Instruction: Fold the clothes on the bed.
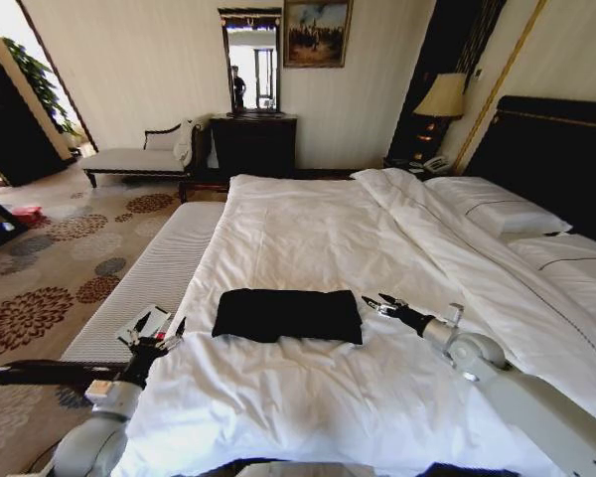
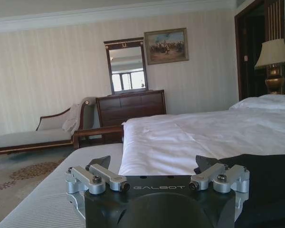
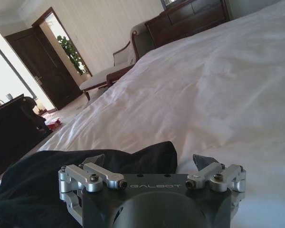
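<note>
The clothes [image 1: 288, 315], a black T-shirt, lie folded into a flat rectangle on the white duvet of the bed [image 1: 308, 229], near its foot. My left gripper [image 1: 161, 326] hovers open to the left of the shirt, over the duvet's edge by the bench, with nothing held. My right gripper [image 1: 377, 301] is open just off the shirt's right edge, also holding nothing. In the left wrist view the open left gripper [image 2: 154, 164] has the black fabric [image 2: 270, 175] beside it. In the right wrist view the open right gripper [image 3: 149, 161] sits close to the fabric [image 3: 61, 180].
A white-striped bench [image 1: 149, 288] runs along the bed's foot on the left. Pillows [image 1: 497, 209] and a dark headboard [image 1: 556, 149] are at the right. A chaise [image 1: 129, 159], dresser [image 1: 253, 144] and lamp [image 1: 442, 96] stand by the far wall.
</note>
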